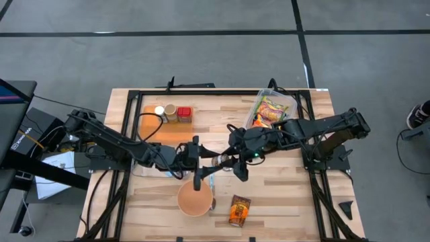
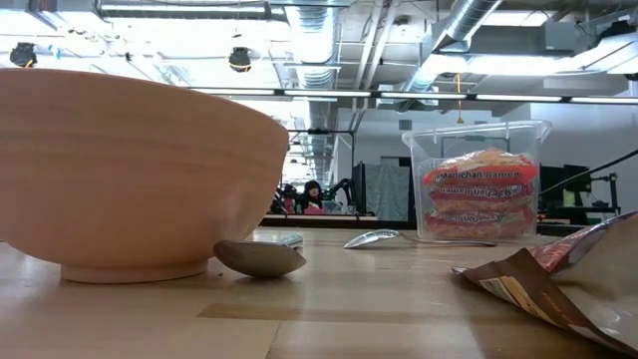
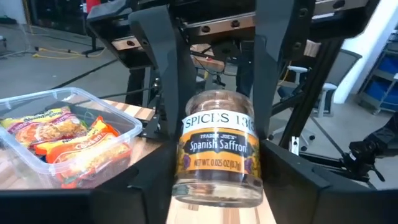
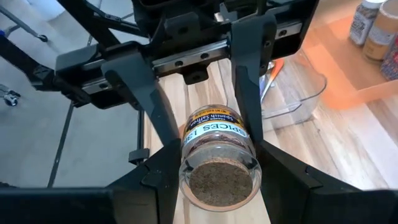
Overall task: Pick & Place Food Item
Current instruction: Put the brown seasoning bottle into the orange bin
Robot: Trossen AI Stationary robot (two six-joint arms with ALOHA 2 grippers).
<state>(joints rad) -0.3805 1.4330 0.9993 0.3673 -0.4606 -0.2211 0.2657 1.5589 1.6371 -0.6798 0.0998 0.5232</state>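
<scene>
Both grippers meet at the middle of the high view, just above the wooden bowl (image 1: 195, 199). Between them sits the saffron jar (image 3: 216, 149), lying on its side. The right gripper (image 4: 211, 171) clamps the jar's cork end; the left gripper (image 3: 211, 186) has its fingers either side of the jar, contact unclear.

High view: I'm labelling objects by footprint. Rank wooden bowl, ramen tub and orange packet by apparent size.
1. ramen tub
2. wooden bowl, close to the tub, so unsure
3. orange packet, clearly smallest
</scene>
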